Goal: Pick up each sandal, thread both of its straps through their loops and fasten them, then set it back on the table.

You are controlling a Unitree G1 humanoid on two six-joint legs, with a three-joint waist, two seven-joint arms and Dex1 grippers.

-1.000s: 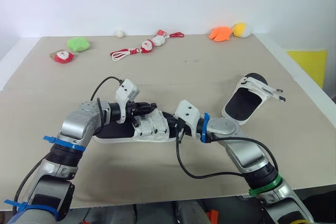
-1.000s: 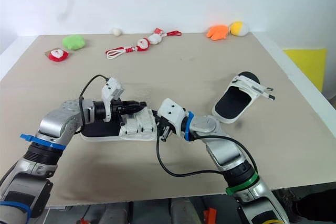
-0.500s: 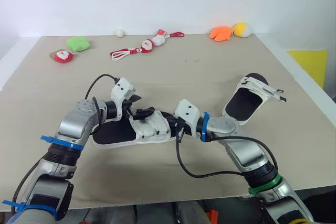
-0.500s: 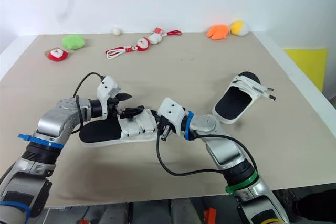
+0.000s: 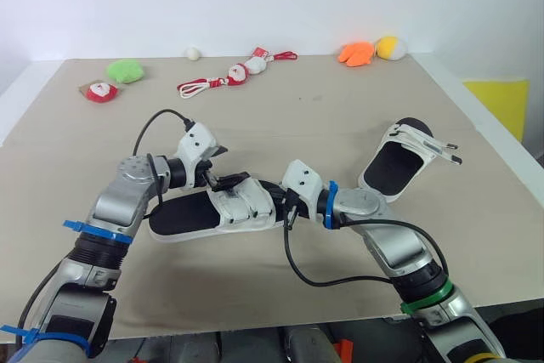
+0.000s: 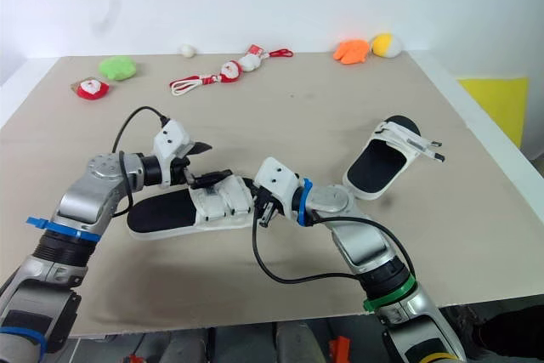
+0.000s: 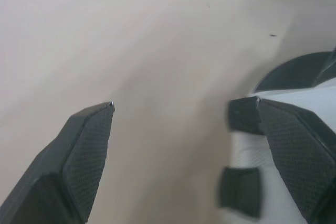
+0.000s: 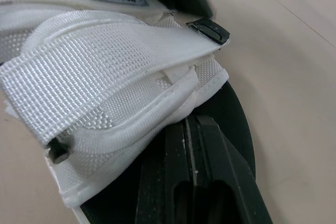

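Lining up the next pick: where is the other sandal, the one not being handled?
In the left eye view the other sandal lies on the table's right side, just beyond the right arm, apart from the sandal at centre.

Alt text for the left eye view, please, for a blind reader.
Both grippers meet at a white-strapped black sandal on the table: the left gripper open by its straps, the right gripper at its strapped end. A second sandal lies apart on the robot's right, and small toys line the far edge.
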